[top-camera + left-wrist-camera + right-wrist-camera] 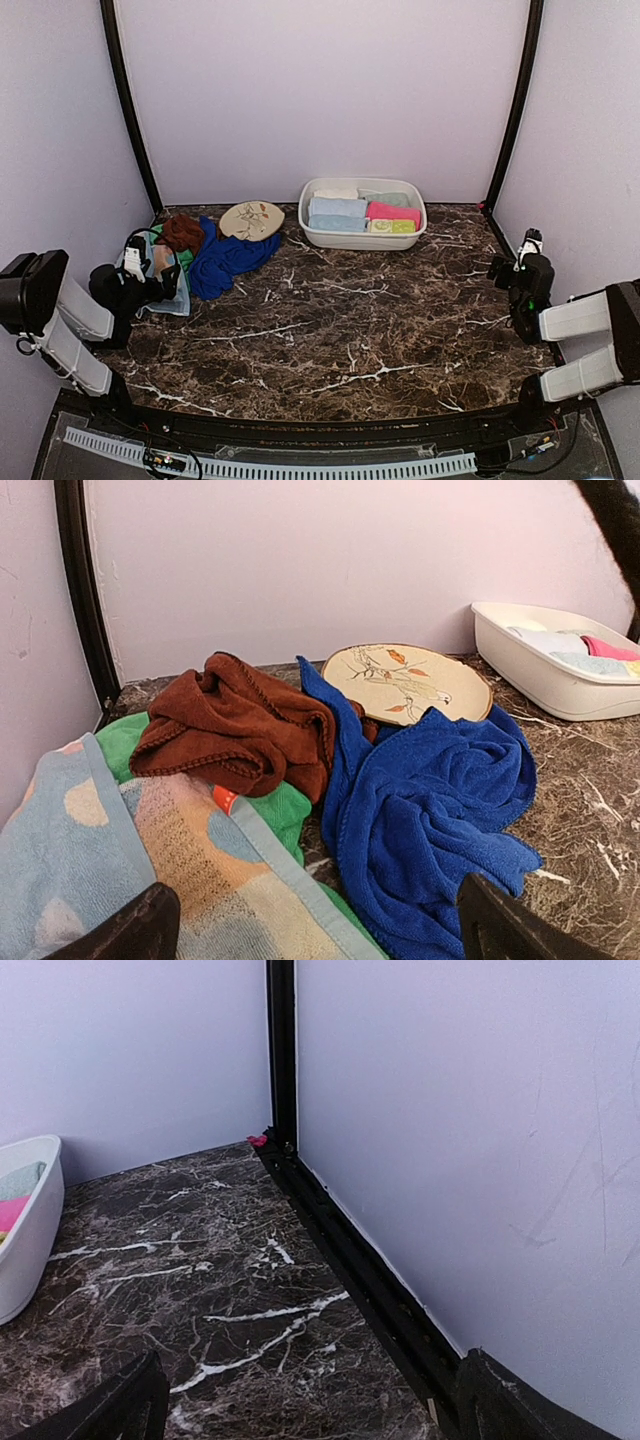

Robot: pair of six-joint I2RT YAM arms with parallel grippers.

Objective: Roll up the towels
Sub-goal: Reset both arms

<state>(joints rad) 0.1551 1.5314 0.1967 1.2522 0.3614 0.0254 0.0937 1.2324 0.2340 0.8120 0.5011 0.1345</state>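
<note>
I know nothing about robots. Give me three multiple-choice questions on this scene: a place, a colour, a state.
1. Where is the oval floral disc? A in the white basin; B on the table between the loose towels and basin; C beside the right arm.
2. What colour is the crumpled towel touching the disc? A hot pink; B royal blue; C yellow.
3. The right gripper is: A open, empty; B shut on a towel; C holding the disc.
B, top view shows it there; B, blue folds meet its edge; A, fingers spread, nothing between.
</note>
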